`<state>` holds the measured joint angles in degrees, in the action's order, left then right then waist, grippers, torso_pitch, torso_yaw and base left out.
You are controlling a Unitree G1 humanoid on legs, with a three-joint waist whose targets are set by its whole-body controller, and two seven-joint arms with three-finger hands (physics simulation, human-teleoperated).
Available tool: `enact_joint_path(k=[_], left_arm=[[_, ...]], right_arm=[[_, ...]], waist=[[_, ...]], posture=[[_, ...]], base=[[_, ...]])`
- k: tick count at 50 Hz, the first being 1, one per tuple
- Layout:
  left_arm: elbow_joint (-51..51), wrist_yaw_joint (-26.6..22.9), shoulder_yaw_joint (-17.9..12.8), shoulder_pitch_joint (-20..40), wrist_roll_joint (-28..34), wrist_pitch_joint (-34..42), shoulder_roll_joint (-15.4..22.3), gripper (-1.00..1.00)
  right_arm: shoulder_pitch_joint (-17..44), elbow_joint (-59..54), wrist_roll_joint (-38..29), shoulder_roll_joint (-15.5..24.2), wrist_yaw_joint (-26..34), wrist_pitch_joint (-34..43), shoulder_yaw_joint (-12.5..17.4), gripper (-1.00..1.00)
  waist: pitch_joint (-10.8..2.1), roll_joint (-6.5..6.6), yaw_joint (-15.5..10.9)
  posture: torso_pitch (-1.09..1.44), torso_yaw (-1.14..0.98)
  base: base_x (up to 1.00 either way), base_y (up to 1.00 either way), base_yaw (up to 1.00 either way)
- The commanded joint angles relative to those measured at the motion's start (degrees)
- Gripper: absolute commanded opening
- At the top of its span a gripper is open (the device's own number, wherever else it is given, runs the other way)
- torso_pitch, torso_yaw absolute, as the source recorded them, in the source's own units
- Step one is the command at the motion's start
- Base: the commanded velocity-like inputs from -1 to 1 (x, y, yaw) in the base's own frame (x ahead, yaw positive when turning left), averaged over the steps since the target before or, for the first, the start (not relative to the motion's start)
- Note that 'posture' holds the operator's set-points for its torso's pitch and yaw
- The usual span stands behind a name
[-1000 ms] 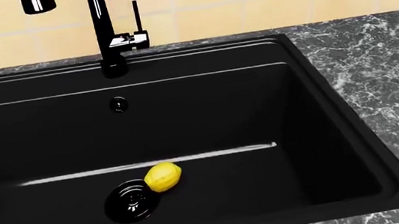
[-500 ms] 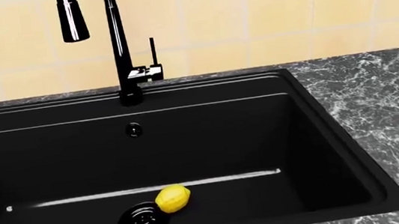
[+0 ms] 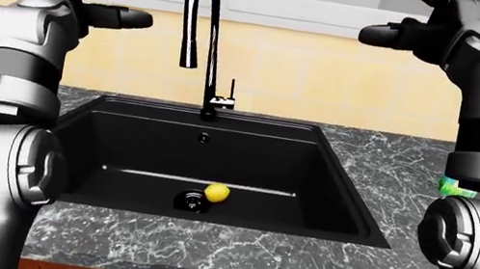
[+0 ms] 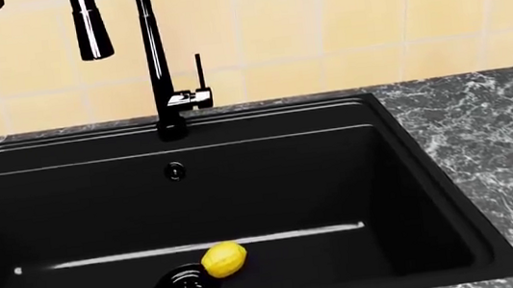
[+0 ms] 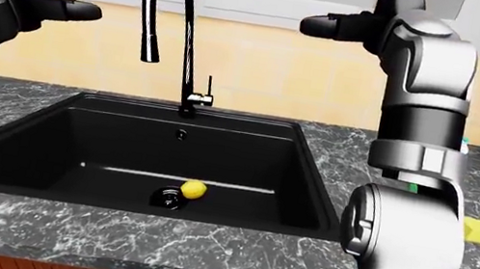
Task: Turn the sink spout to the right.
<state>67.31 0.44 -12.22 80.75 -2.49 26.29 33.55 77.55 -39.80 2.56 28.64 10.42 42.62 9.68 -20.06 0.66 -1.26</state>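
Yellow-tiled wall behind a dark marble counter (image 3: 391,167) with a black sink (image 3: 338,188) set in it.

Your left hand (image 3: 108,15) and right hand (image 5: 341,27) are both raised level with the spout's arch, fingers (image 3: 132,17) pointing inward and touching nothing; whether they are apart or together, you cannot tell. The sink spout (image 3: 200,10) rises from the sink's far rim between them, its nozzle hanging on the left. A lemon (image 4: 223,259) lies beside the drain (image 4: 186,286).

We get even, bright, sharp renders; white glare streaks the spout (image 3: 202,18) above the dark sink (image 4: 402,142).
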Motion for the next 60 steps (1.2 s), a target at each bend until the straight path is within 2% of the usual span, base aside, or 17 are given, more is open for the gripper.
enact_joint_path(k=[1, 3, 14, 21, 35, 60], left_arm=[[-0.4, 1.1, 0.3, 2.0, 0.1, -2.8, -0.1, 1.00], [1.1, 1.4, -0.7, 2.6, -0.9, -2.8, -0.6, 1.00], [5.8, 6.2, 1.4, 4.3, 2.9, -7.7, -5.3, 1.00], [6.6, 8.3, 0.7, 4.0, 4.4, -10.7, -6.7, 1.00], [7.2, 9.5, -0.1, 4.0, 5.4, -11.7, -8.1, 1.00], [6.8, 9.9, 0.9, 4.7, 5.5, -12.1, -13.6, 1.00]], right_arm=[[2.3, 1.8, 0.2, 0.5, -0.1, -1.7, 0.2, 1.00], [2.2, 1.7, 0.2, 0.5, -0.1, -1.9, 0.2, 1.00], [2.2, 0.8, 0.4, 0.5, 0.0, -2.7, 0.3, 1.00], [1.8, 1.3, 0.5, 0.5, -0.2, -2.5, 0.3, 1.00], [3.2, 0.3, 0.2, 0.4, -0.1, -2.4, 0.0, 1.00], [2.1, 2.6, 0.6, 0.9, -0.1, -1.2, 0.4, 1.00]], waist=[[-0.48, -0.02, 0.0], [-0.59, -0.02, 0.0], [-1.04, -0.44, 0.3], [-1.27, -0.38, 0.6], [-1.49, -0.22, 1.2], [-1.31, -0.83, 0.9]], posture=[[-0.61, 0.00], [-0.61, 0.00], [-0.61, 0.00], [-0.61, 0.00], [-0.61, 0.00], [-0.61, 0.00]], base=[[0.00, 0.00, 0.00], [0.00, 0.00, 0.00], [0.00, 0.00, 0.00], [0.00, 0.00, 0.00], [0.00, 0.00, 0.00], [0.00, 0.00, 0.00]])
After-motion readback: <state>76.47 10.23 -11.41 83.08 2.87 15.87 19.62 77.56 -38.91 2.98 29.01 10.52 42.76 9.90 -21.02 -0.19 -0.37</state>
